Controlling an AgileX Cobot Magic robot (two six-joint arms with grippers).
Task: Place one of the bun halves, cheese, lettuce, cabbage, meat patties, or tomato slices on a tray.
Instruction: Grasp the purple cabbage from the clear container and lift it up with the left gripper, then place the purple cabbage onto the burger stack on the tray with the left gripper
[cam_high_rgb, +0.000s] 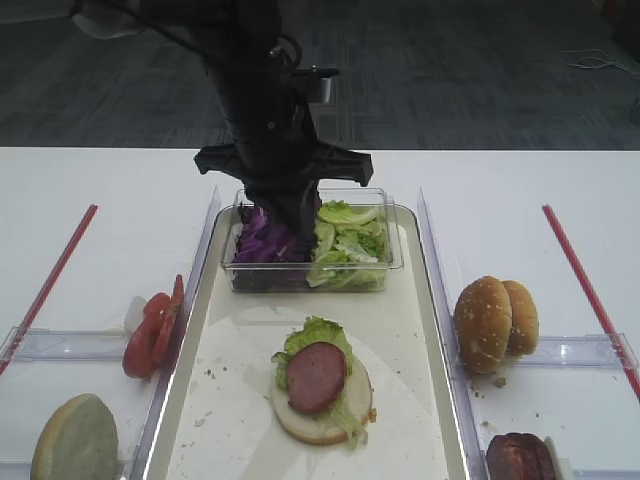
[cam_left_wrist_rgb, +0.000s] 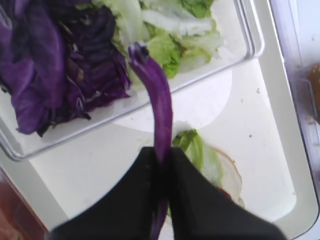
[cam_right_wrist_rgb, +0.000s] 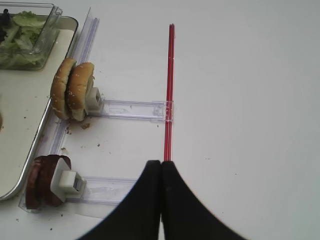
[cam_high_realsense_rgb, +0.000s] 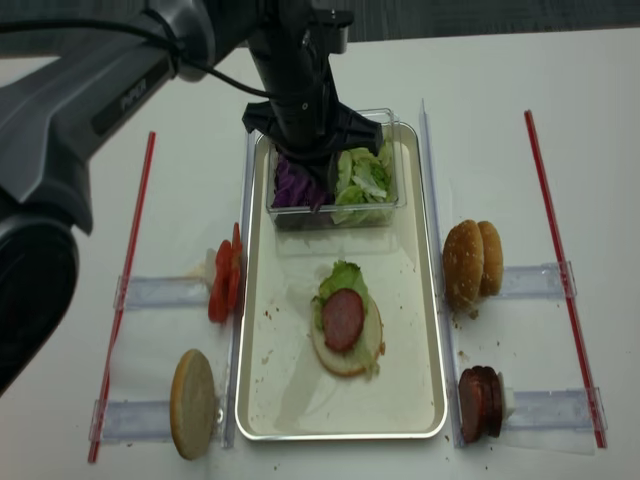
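Bright, even overhead light; soft shadows; wrist views blurred close up.

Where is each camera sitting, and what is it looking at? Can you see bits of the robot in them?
Exterior high: high at the table's front, facing the left arm above the clear box; bun bottom with lettuce and meat patty on the tray.
Right wrist: on the right arm, looking down at the shut right gripper, upright bun halves and a red strip.
Left wrist: looking down past the left gripper pinching a cabbage strip above the tray.
Realsense: overhead, whole table, left arm.
Both exterior views share the tomato slices.
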